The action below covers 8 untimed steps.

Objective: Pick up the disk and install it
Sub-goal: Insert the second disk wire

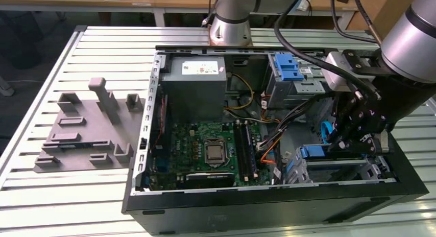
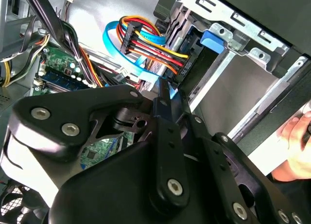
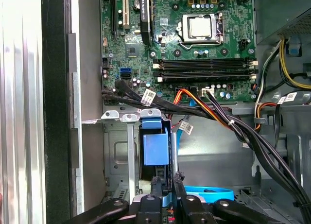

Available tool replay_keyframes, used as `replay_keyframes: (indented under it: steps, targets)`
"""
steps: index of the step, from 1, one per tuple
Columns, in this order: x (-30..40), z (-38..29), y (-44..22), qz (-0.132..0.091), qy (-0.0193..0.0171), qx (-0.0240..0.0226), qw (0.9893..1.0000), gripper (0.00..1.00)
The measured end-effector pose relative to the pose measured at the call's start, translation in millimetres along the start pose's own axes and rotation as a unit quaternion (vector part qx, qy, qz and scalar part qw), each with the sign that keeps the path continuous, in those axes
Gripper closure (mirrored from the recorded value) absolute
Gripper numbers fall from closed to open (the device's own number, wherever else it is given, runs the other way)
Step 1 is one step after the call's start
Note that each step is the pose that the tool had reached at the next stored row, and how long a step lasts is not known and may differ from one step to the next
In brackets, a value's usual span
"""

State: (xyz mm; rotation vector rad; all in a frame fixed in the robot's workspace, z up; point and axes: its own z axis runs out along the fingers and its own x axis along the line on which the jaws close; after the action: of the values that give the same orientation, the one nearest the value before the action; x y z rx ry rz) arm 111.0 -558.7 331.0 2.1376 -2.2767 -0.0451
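**Ana:** Disk (image 3: 155, 148) first: where is it, and is it held?

**Ben:** It stands on edge in the drive cage (image 3: 116, 151), at the near corner of the computer case (image 1: 272, 211) on the exterior view's right. In the first wrist view, the gripper (image 3: 166, 181) looks to have its jaws still part open around the thin blue edge of the disk's bracket.

**Ana:** What makes this seating go well?

**Ben:** I'd keep the disk square to the cage's rails and push straight along the slot, with no twist and a light, steady force. A plastic bracket probably flexes and jams if it goes in cocked. The black cable bundle (image 3: 126, 95) and the orange wires (image 3: 194, 98) run just beside the slot mouth, so they should be kept out of the path. A person's hand (image 2: 297, 136) is also near the case's edge, so slow seems wise.

**Ana:** Materials, big to small?

**Ben:** The table (image 1: 61, 196) is slatted aluminium, ribbed and matt. The case is black painted sheet metal outside and bare grey inside. On its far side sits the power supply (image 1: 197, 78), a plain grey metal box with a white sticker. The motherboard (image 1: 211, 150) is flat, green and studded with parts. The cage is folded, perforated steel with hard edges. The bracket is smooth blue plastic with a slight gloss. Smallest is the data cable (image 2: 109, 44), light blue, flat as a ribbon and limp.
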Motion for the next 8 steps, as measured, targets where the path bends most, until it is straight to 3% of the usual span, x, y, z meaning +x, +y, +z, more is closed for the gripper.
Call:
replay_keyframes:
  steps: [5, 6, 8]
  targets:
    - [0.0, -0.1, 0.0, 0.0, 0.0, 0.0, 1.0, 0.76]
    - [0.0, -0.2, 0.0, 0.0, 0.0, 0.0, 1.0, 0.69]
    - [0.0, -0.8, 0.0, 0.0, 0.0001, 0.0, 1.0, 0.69]
